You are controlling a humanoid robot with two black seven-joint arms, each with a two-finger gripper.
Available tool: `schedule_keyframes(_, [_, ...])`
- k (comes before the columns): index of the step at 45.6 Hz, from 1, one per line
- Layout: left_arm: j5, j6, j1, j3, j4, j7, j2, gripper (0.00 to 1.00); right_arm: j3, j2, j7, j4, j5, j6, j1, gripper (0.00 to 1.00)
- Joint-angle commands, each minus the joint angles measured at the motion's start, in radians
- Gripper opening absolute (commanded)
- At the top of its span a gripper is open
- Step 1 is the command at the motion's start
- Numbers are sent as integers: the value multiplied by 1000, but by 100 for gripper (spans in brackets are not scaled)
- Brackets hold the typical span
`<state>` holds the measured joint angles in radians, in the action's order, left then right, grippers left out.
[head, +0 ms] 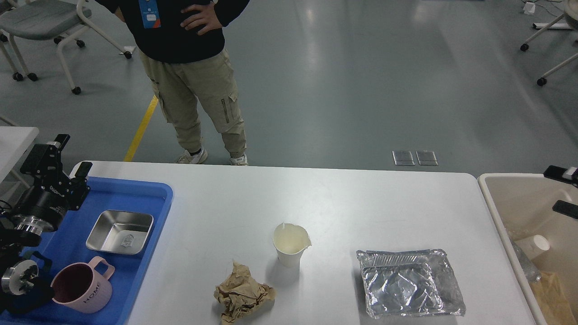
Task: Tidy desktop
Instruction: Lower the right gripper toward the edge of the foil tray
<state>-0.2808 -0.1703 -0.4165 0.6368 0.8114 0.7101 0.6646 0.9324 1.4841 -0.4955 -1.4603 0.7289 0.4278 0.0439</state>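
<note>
While the white worktop fills the lower middle of the head view, its far edge running left to right below a grey floor, a blue tray lies on its left end and a beige bin stands just off its right end. A person in khaki trousers stands on the floor beyond the far edge. On the bare surface toward the right lies a crumpled foil container, open side up. In the tray sit a square steel dish and, nearer the front, a pink mug lettered HOME, upright with its handle to the right. Near the front edge lies a crumpled ball of brown paper, and just behind it to the right stands a white paper cup, upright with a bent rim. The left tool hovers over the tray's far left corner, fingers spread apart and empty. The right tool shows only as two dark tips over the bin, parted with nothing between them.
</note>
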Motion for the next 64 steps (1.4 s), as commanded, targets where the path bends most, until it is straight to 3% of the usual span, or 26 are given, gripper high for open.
schedule_keyframes(1, [0,0,-2,1,0,0,3,95,3,-5,-58,-5,101,28,7,100])
schedule_keyframes(7, [0,-2,-2,0,0,0,4,95,3,-8,-112,-22,197,42,8,100])
schedule_keyframes(11, [0,-2,-2,0,0,0,6,95,3,-10,-124,-28,254,43,5,100])
schedule_keyframes(29, [0,0,-2,-2,-1,2,20,95,-75,-228,-120,18,491,54,-7,100])
schedule_keyframes(64, [0,-14,10,-2,-1,6,44,96,-202,-614,-120,445,567,57,114,100])
